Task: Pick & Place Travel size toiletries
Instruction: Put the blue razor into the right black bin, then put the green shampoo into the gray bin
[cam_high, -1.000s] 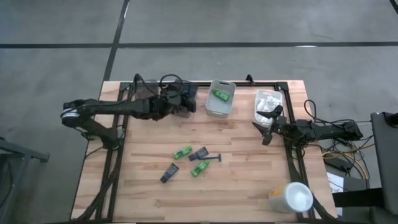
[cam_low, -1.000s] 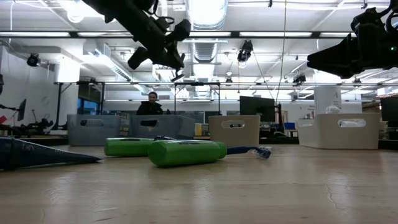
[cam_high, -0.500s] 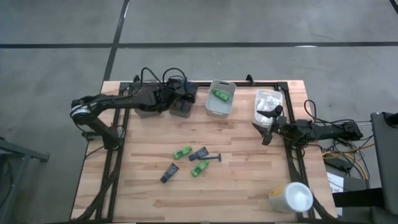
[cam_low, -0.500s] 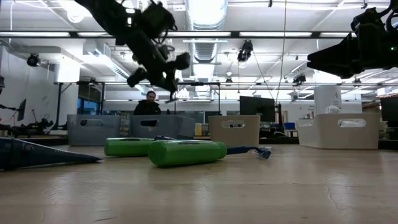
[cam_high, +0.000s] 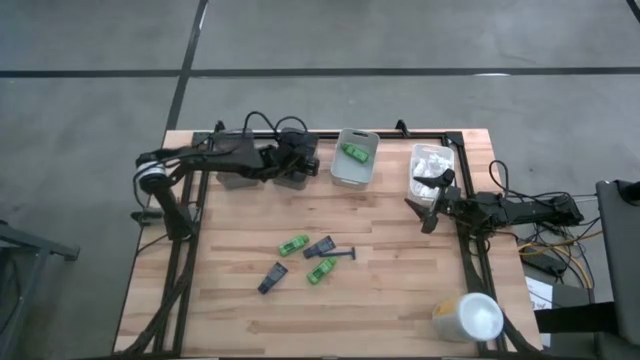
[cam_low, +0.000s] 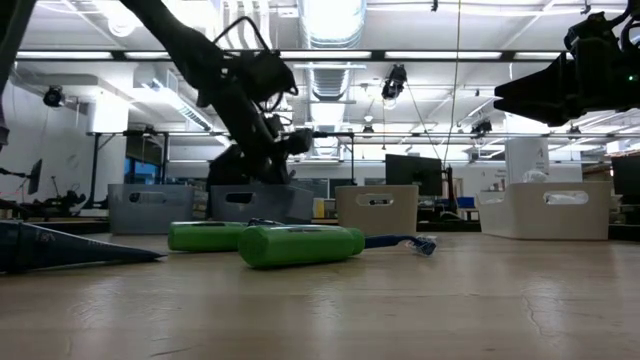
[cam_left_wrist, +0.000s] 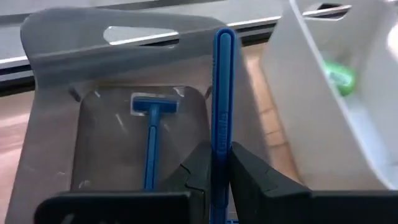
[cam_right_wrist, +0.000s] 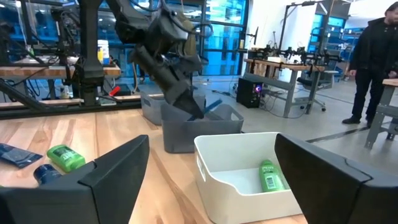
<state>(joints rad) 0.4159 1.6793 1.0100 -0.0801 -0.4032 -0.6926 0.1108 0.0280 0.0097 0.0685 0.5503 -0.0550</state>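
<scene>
Your table (cam_high: 400, 300) carried four bins along its far edge and a loose pile of toiletries near the middle. The left arm reached across to the dark grey bin (cam_high: 296, 172), with the left gripper (cam_left_wrist: 219, 163) poised over its opening – fingers clamped on a blue razor (cam_left_wrist: 222, 93), handle running up between them. A second razor (cam_left_wrist: 151, 134) lay flat on that bin's floor, head toward the far wall. In the low view the same gripper (cam_low: 268, 130) hung just above the grey bin's rim.

Your right arm sat at the table's right edge, right gripper (cam_high: 425, 205) just in front of the clear bin (cam_high: 432, 170) that held white packets (cam_high: 432, 160). Its fingers stood wide apart, nothing between them, as the right wrist view showed.

The white bin (cam_high: 355, 158) between the grey and clear ones held one green pack (cam_high: 354, 152) – you could see it in the right wrist view too (cam_right_wrist: 268, 175).

On the open wood: two green packs (cam_high: 294, 245) (cam_high: 320, 269), near each other, a dark blue piece (cam_high: 320, 246) between them, a third razor (cam_high: 343, 254) just beside it, and another dark piece (cam_high: 271, 278) a little apart toward the front-left. A white cup (cam_high: 468, 316) stood at the front-right corner, well apart from the rest.
</scene>
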